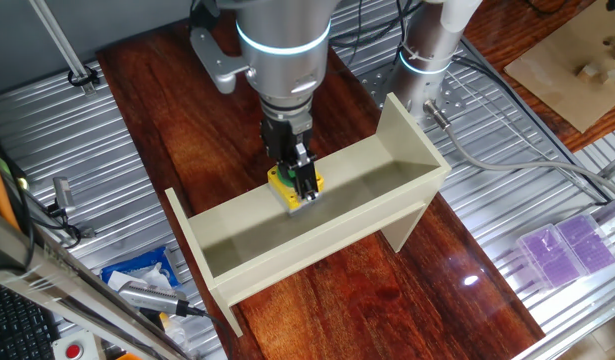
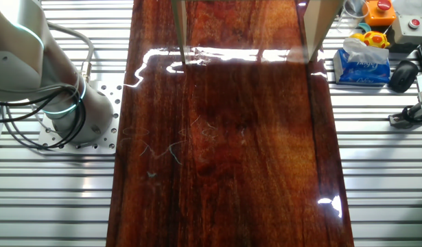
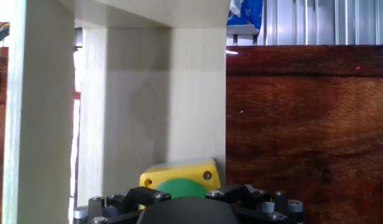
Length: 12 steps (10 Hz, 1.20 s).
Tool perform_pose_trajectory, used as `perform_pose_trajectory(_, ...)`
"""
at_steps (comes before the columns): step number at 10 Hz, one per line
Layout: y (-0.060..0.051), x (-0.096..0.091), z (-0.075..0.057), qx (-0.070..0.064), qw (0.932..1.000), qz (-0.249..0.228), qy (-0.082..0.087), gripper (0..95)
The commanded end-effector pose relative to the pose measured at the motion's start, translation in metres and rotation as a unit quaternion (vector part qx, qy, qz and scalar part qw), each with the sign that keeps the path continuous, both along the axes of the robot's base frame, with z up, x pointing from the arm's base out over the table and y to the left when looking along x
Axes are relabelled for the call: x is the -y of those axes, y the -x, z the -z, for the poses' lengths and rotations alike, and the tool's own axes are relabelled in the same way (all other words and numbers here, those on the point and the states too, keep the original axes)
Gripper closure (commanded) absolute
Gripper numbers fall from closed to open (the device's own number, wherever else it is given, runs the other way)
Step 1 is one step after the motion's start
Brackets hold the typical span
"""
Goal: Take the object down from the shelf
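Observation:
The object (image 1: 290, 187) is a small yellow box with a green dome button. It sits tilted in the middle of the trough of the long beige shelf (image 1: 367, 205), by its back wall. My gripper (image 1: 303, 178) reaches down from above, and its black fingers are open at the object. In the hand view the object (image 3: 179, 177) shows right in front of my gripper (image 3: 182, 208), against the shelf's beige panels (image 3: 129, 99). In the other fixed view only the shelf's two legs (image 2: 180, 31) show at the top edge; the object is out of view there.
The shelf stands on a dark wooden board (image 1: 387, 300) over a ribbed metal table. The arm's base (image 2: 70, 113) is at the board's side. Purple boxes (image 1: 572, 250) lie to the right, tools and a blue packet (image 1: 147, 275) to the left. A tissue pack (image 2: 361, 63) is near a leg.

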<state>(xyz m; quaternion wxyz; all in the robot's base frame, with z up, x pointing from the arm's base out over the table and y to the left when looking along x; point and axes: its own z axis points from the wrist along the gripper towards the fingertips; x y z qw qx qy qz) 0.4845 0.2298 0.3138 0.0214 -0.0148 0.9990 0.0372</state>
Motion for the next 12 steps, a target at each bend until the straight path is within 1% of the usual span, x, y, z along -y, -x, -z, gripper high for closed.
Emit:
perform_pose_trajectory(1, 0.000, -0.002, 0.003, 0.002, 1.0000, 0.000, 0.001, 0.0)
perform_pose_trajectory(5, -0.001, -0.002, 0.010, 0.005, 1.0000, -0.003, 0.001, 0.0)
perform_pose_trajectory(6, -0.001, -0.002, 0.011, 0.006, 1.0000, -0.002, 0.000, 19.0)
perform_pose_trajectory(8, -0.001, -0.002, 0.013, 0.007, 1.0000, -0.003, 0.000, 19.0)
perform_pose_trajectory(9, -0.001, -0.002, 0.015, 0.007, 1.0000, 0.003, 0.000, 76.0)
perform_pose_trajectory(10, 0.000, -0.002, 0.016, 0.006, 1.0000, 0.004, -0.001, 95.0)
perform_pose_trajectory(12, 0.000, -0.002, 0.015, 0.005, 1.0000, 0.003, -0.001, 95.0)
